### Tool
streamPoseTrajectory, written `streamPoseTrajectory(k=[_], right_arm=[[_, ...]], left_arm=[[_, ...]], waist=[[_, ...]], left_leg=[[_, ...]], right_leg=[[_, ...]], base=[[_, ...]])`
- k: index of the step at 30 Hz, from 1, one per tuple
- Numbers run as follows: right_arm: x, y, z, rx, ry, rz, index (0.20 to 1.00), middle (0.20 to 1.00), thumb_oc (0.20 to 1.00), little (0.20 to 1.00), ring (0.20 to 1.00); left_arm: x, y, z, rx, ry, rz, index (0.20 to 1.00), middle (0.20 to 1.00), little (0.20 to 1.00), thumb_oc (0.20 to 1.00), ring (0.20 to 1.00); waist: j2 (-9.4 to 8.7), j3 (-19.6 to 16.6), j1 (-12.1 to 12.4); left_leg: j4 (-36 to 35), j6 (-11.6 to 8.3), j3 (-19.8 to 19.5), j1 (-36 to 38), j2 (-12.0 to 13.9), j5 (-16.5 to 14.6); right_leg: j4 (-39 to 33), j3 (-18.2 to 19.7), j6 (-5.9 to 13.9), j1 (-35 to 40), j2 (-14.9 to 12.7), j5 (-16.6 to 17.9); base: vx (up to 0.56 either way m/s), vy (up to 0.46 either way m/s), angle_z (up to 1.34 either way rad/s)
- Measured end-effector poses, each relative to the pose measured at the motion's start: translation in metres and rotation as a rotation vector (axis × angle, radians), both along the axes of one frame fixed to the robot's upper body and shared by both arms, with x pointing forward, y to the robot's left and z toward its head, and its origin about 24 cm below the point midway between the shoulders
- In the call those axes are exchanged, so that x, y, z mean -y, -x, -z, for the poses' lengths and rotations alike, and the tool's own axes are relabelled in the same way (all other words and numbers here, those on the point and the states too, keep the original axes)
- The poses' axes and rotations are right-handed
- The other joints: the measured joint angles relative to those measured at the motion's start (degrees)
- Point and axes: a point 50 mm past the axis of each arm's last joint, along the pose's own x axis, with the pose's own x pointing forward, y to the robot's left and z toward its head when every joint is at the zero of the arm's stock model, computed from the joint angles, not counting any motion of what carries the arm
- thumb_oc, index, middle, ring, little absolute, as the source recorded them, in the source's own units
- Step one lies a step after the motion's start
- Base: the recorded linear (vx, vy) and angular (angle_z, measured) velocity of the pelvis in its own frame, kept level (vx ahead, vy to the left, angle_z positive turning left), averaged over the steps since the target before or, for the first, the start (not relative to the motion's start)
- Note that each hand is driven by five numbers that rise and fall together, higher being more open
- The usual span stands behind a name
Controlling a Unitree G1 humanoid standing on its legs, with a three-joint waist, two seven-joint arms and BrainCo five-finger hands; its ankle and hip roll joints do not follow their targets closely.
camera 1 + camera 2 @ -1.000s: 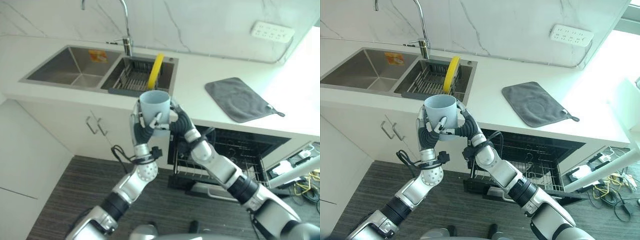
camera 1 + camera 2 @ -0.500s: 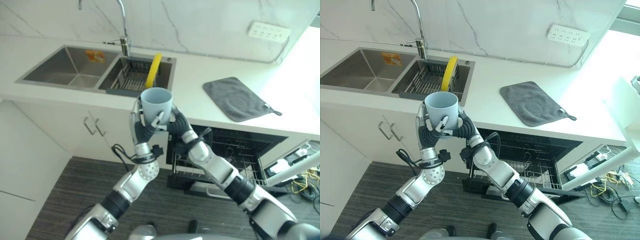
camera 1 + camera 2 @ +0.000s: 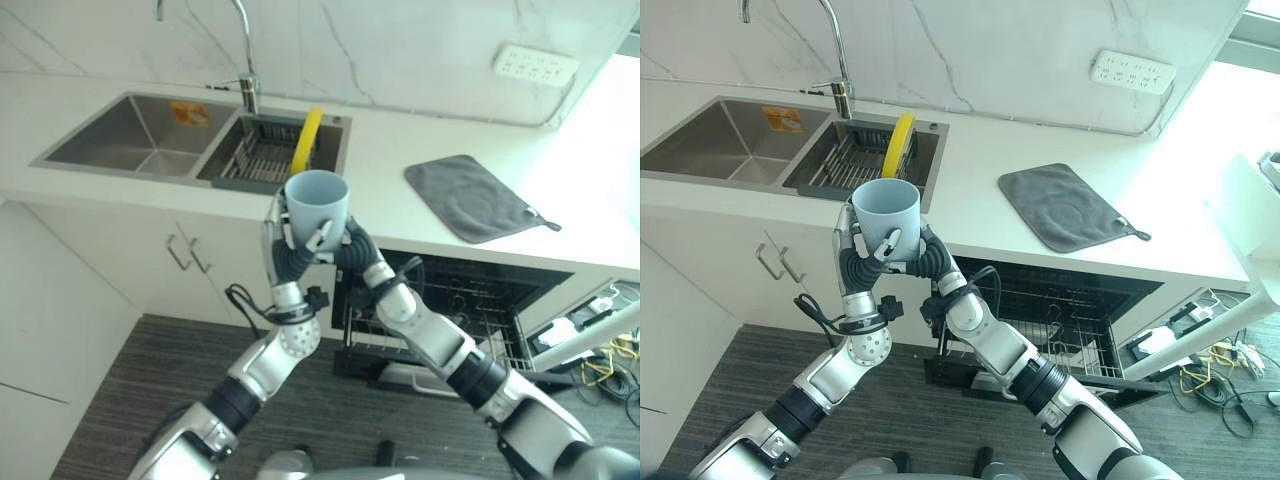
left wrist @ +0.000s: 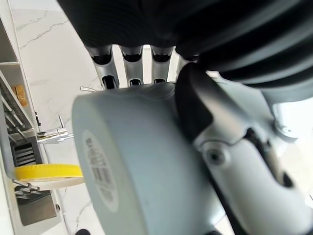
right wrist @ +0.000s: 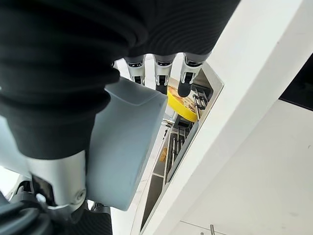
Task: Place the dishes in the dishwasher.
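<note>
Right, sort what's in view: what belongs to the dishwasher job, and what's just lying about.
Job:
- cup, held upright by the left hand, right hand open beside it
- yellow plate, on edge in the sink rack
- dishwasher, open under the counter

Lying about:
- grey cloth on the counter
- faucet
- wall socket

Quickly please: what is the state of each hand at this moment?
Left hand: shut on the light blue cup.
Right hand: open beside the same cup, on its other side.
</note>
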Motion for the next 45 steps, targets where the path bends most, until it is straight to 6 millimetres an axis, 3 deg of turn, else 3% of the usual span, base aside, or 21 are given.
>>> streamPoseTrajectory(k=[5, 6, 7, 8, 29, 30, 31, 32, 34, 35, 36, 45], right_arm=[[0.002, 0.000, 0.000, 0.002, 0.004, 0.009, 1.000, 1.000, 1.000, 1.000, 1.000], [0.002, -0.001, 0.001, 0.002, 0.006, 0.011, 0.438, 0.438, 0.438, 0.438, 0.438], [0.003, -0.001, 0.001, 0.003, 0.010, 0.011, 0.438, 0.438, 0.438, 0.438, 0.438], [0.004, 0.000, 0.002, 0.003, 0.013, 0.013, 0.200, 0.200, 0.200, 0.200, 0.200], [0.012, -0.003, 0.003, 0.029, 0.053, 0.041, 0.200, 0.200, 0.200, 0.200, 0.200], [0.012, -0.003, 0.003, 0.028, 0.052, 0.042, 0.200, 0.200, 0.200, 0.200, 0.200], [0.012, -0.003, 0.003, 0.022, 0.046, 0.042, 0.200, 0.200, 0.200, 0.200, 0.200], [0.012, -0.003, 0.004, 0.013, 0.036, 0.041, 0.200, 0.200, 0.200, 0.200, 0.200], [0.012, -0.003, 0.004, 0.002, 0.024, 0.041, 0.200, 0.200, 0.200, 0.200, 0.200], [0.013, -0.003, 0.004, 0.003, 0.020, 0.049, 0.200, 0.200, 0.200, 0.200, 0.200], [0.014, -0.003, 0.004, 0.003, 0.004, 0.059, 0.200, 0.200, 0.200, 0.200, 0.200], [0.051, -0.017, -0.021, 0.053, -0.261, 0.289, 0.200, 0.200, 0.200, 0.200, 0.200]], left_arm=[[0.001, -0.001, 0.000, -0.014, -0.011, 0.012, 0.200, 0.200, 0.200, 0.200, 0.200], [0.001, -0.001, 0.001, -0.019, -0.014, 0.013, 0.200, 0.200, 0.200, 0.200, 0.200], [0.000, -0.002, 0.001, -0.027, -0.012, 0.010, 0.200, 0.200, 0.200, 0.200, 0.200], [-0.001, -0.002, 0.002, -0.034, -0.007, 0.006, 0.200, 0.200, 0.200, 0.200, 0.200], [-0.001, -0.003, 0.004, -0.068, 0.012, 0.018, 0.200, 0.200, 0.200, 0.200, 0.200], [-0.001, -0.003, 0.004, -0.070, 0.014, 0.019, 0.260, 0.260, 0.260, 0.260, 0.260], [-0.001, -0.003, 0.004, -0.073, 0.018, 0.020, 0.429, 0.429, 0.429, 0.429, 0.429], [-0.001, -0.003, 0.004, -0.074, 0.019, 0.021, 0.520, 0.520, 0.520, 0.520, 0.520], [0.000, -0.003, 0.004, -0.075, 0.019, 0.022, 0.649, 0.649, 0.649, 0.649, 0.649], [0.000, -0.003, 0.005, -0.077, 0.019, 0.028, 0.925, 0.925, 0.925, 0.925, 0.925], [0.002, -0.002, 0.005, -0.080, 0.017, 0.038, 1.000, 1.000, 1.000, 1.000, 1.000], [0.021, 0.005, 0.010, -0.097, 0.022, 0.134, 1.000, 1.000, 1.000, 1.000, 1.000]], waist=[[0.08, 0.0, 0.0], [0.09, 0.0, 0.0], [0.11, 0.0, 0.0], [0.13, 0.0, 0.0], [1.63, 0.0, 0.1], [1.63, 0.0, 0.1], [1.63, 0.0, 0.0], [1.62, 0.0, 0.0], [1.62, 0.0, 0.0], [1.62, 0.0, 0.0], [1.62, 0.0, 0.0], [1.67, 0.0, -1.8]], left_leg=[[0.3, 0.00, 0.0, -0.4, 0.0, 0.0], [0.4, 0.00, 0.0, -0.4, 0.0, 0.0], [0.4, 0.00, 0.0, -0.4, 0.0, 0.0], [0.4, 0.01, 0.0, -0.4, 0.0, 0.0], [0.4, 0.01, -0.1, -0.7, 0.0, 0.0], [0.4, 0.01, -0.1, -0.7, 0.0, 0.0], [0.4, 0.01, -0.1, -0.7, 0.0, 0.0], [0.4, 0.01, -0.1, -0.7, 0.0, 0.0], [0.4, 0.01, -0.1, -0.7, 0.0, 0.0], [0.4, 0.01, -0.1, -0.7, 0.0, 0.0], [0.4, 0.01, -0.1, -0.7, 0.0, 0.0], [0.2, 0.02, 0.1, -0.8, 0.0, 0.0]], right_leg=[[0.2, 0.0, 0.00, -0.3, -0.1, 0.0], [0.3, 0.0, -0.01, -0.3, -0.1, 0.0], [0.3, 0.0, -0.01, -0.3, -0.1, 0.0], [0.3, 0.0, -0.01, -0.3, -0.1, 0.0], [0.3, 0.0, -0.02, -0.6, -0.1, 0.0], [0.3, 0.0, -0.02, -0.6, -0.1, 0.0], [0.3, 0.0, -0.02, -0.6, -0.1, 0.0], [0.3, 0.0, -0.02, -0.6, -0.1, 0.0], [0.3, 0.0, -0.02, -0.6, -0.1, 0.0], [0.3, 0.0, -0.02, -0.6, -0.1, 0.0], [0.3, -0.1, -0.02, -0.6, -0.1, 0.0], [0.3, 0.0, -0.03, -0.6, -0.2, 0.0]], base=[[0.00, 0.000, 0.00], [0.00, 0.000, 0.00], [0.00, 0.000, 0.00], [0.00, 0.000, 0.00], [0.00, 0.000, 0.00], [0.00, 0.000, 0.00], [0.00, 0.000, 0.00], [0.00, 0.000, 0.00], [0.00, 0.000, 0.00], [0.00, 0.000, 0.00], [0.00, 0.000, 0.00], [0.00, 0.004, 0.00]])
